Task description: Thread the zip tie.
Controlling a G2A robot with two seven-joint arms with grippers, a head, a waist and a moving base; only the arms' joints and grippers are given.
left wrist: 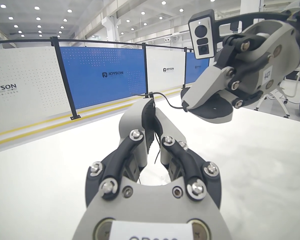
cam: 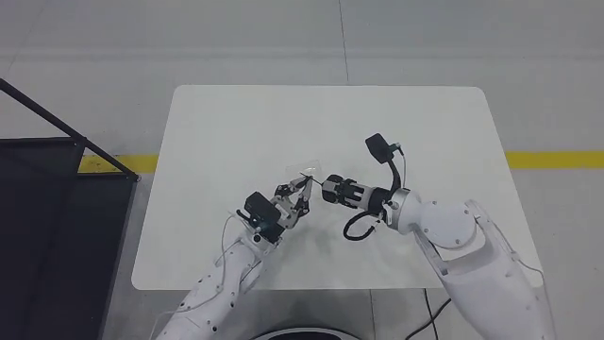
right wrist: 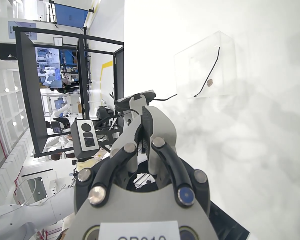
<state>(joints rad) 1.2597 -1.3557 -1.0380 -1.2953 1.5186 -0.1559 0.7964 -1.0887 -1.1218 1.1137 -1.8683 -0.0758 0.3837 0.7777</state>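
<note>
A thin black zip tie (left wrist: 165,97) is stretched between both grippers high above the white table (cam: 425,132). My left gripper (left wrist: 150,106) is shut on it, its loose tail hanging down between the fingers. The strap arcs over to my right gripper (left wrist: 186,107), which is shut on its far end. In the top view the left gripper (cam: 300,193) and the right gripper (cam: 328,189) meet tip to tip near the table's middle front. In the right wrist view the right gripper (right wrist: 143,111) is pinched shut, with the left gripper (right wrist: 137,99) just beyond it.
A clear plastic box (right wrist: 190,58) stands on the table just behind the grippers and holds a second black zip tie (right wrist: 211,72). It appears in the top view as a faint clear box (cam: 307,168). A black frame (cam: 57,208) stands left of the table.
</note>
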